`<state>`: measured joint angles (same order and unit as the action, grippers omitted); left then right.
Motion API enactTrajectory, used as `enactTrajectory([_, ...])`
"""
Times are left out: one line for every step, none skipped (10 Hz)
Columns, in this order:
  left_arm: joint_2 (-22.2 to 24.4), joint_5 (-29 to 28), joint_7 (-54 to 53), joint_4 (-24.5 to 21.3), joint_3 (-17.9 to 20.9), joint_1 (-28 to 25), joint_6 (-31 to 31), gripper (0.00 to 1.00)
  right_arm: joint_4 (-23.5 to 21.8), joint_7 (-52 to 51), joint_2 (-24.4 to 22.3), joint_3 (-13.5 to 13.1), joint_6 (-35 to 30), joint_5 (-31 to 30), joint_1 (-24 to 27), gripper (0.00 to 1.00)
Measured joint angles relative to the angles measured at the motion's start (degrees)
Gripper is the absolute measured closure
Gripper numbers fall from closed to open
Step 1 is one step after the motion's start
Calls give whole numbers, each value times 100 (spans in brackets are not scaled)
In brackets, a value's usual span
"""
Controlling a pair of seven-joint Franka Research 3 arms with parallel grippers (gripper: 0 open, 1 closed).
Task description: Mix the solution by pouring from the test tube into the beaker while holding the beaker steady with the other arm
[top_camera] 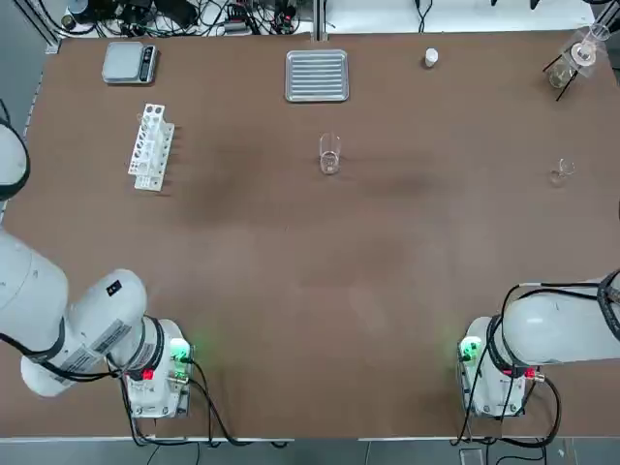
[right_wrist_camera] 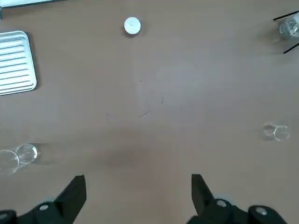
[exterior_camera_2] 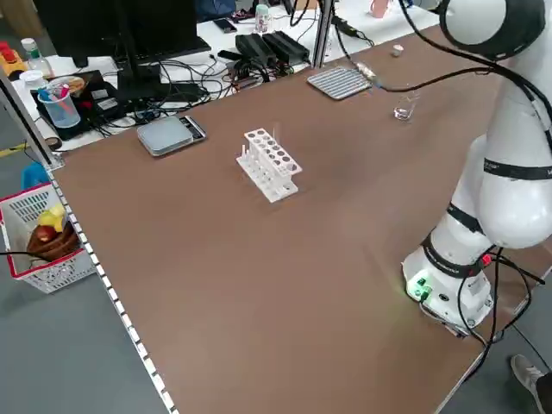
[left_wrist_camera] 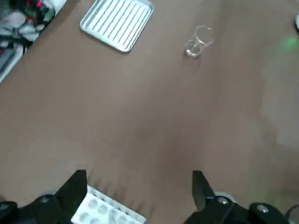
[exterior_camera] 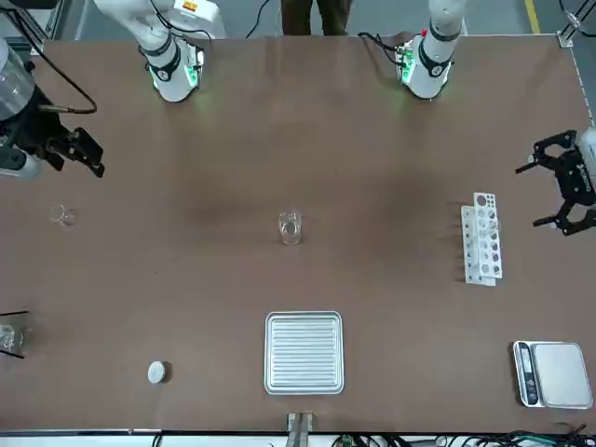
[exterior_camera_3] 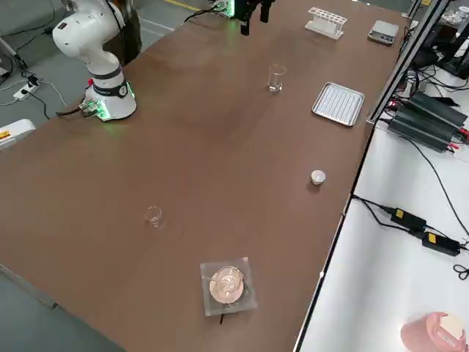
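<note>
Brown desk [top_camera: 291, 291] with a matte top, a faint darker patch near the middle. Beaker [top_camera: 329, 155] upright near the centre of the desk, apart from everything else. Ribbed metal tray [top_camera: 317, 76] beyond it toward the far edge. White test tube rack [top_camera: 151, 146] on the robot's left side, with a grey scale [top_camera: 129, 62] farther back in the left far corner. Small white cap [top_camera: 431, 58] lying right of the tray. Flask on a stand [top_camera: 572, 60] in the right far corner, and a smaller glass piece [top_camera: 563, 171] nearer on the right side.

Left end effector [exterior_camera: 568, 191] raised beside the rack at the left edge of the desk, fingers spread wide, holding nothing. Right end effector [exterior_camera: 79, 154] held above the right side of the desk, fingers likewise spread wide and empty. Both arm bases [top_camera: 160, 373] bolted at the near edge, green lamps lit.

Room: cables and power bricks [exterior_camera_3: 429, 125] on a white bench along the far side; monitor, cup and clutter [exterior_camera_2: 60, 99] toward the bench's left end; wire basket [exterior_camera_2: 39, 237] on the grey floor.
</note>
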<state>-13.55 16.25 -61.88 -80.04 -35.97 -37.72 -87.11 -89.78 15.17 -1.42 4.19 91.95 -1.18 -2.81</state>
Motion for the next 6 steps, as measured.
enactTrajectory([6, -196, 448, -7, -27, 78, -162, 0, 0, 0, 16, 0, 4, 0, 0, 0])
enactTrajectory([17, -307, 946, -9, -43, 185, -341, 0, 0, 0, 26, -1, 5, 0, -1, 0])
enactTrajectory([57, -358, 1535, -17, -58, 277, -437, 0, 0, 0, 28, 0, 6, 0, -1, 0])
enactTrajectory([128, -370, 2064, -43, -63, 355, -471, 0, 0, 0, 28, 0, 7, 0, -1, 0])
enactTrajectory([212, -371, 2514, -109, -66, 433, -533, 0, 0, 0, 28, -1, 8, 0, -1, 0])
enactTrajectory([300, -371, 2907, -230, -66, 479, -698, 0, 0, 0, 28, -1, 27, 0, -2, 0])
